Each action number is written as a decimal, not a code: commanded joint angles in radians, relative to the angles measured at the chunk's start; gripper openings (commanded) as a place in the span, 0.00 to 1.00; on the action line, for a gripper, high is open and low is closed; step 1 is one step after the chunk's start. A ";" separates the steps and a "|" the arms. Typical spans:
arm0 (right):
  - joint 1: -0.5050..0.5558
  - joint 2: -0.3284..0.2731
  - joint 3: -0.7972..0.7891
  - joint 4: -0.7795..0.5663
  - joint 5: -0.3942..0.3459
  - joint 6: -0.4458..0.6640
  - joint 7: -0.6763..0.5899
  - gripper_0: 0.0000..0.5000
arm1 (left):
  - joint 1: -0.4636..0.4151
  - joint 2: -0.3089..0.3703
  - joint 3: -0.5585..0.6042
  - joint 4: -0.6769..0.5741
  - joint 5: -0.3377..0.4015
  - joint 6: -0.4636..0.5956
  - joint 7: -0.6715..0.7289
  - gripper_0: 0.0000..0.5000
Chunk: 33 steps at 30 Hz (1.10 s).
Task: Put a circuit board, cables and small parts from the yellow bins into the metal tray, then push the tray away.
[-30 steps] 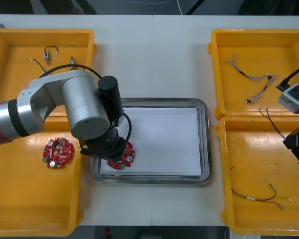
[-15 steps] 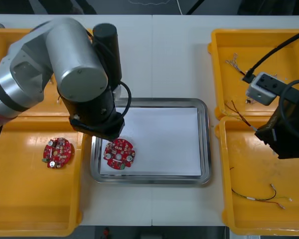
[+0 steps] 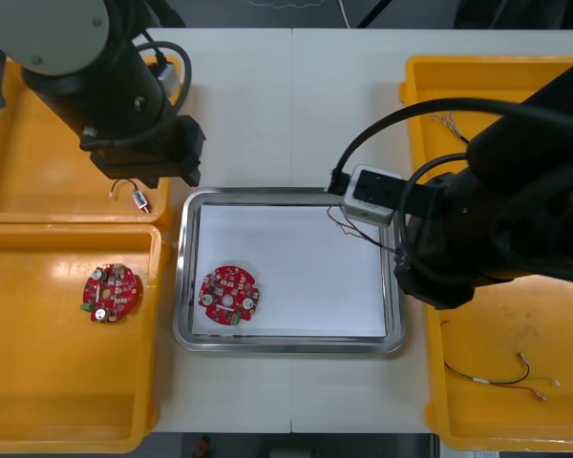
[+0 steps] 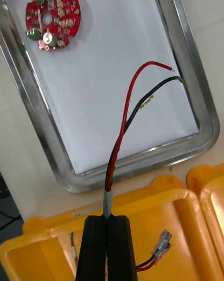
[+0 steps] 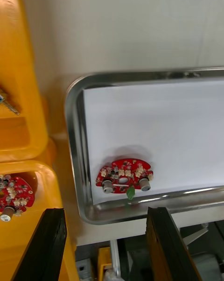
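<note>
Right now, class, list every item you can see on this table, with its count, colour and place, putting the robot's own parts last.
Yellow plastic bins: four, yellow, two at each side of the table.
Shiny metal tray: one, silver rim, white inside, between the bins.
Round red circuit boards: two, red; one in the tray, one in the near left bin.
Red and black cable: one, hanging over the tray's right side.
Thin red and yellow cable: one, near right bin.
Small silver part with a short black wire: one, far left bin.
Thin pale cable: at least one, far right bin, mostly hidden.
Left gripper: black, open, raised over the far left bin.
Right gripper: black, shut on the red and black cable.
</note>
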 commanded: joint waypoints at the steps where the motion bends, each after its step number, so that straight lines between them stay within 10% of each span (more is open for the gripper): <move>1: -0.070 0.059 0.151 0.020 0.100 0.003 0.049 0.00 | -0.037 0.072 0.081 0.076 -0.042 0.008 -0.130 1.00; 19: -0.108 0.151 0.446 0.316 0.341 -0.221 0.259 0.00 | -0.037 0.144 0.228 0.376 -0.283 0.001 -0.318 1.00; 33: -0.107 0.154 0.607 0.503 0.349 -0.392 0.264 0.00 | -0.037 0.105 0.203 0.592 -0.294 -0.349 -0.314 1.00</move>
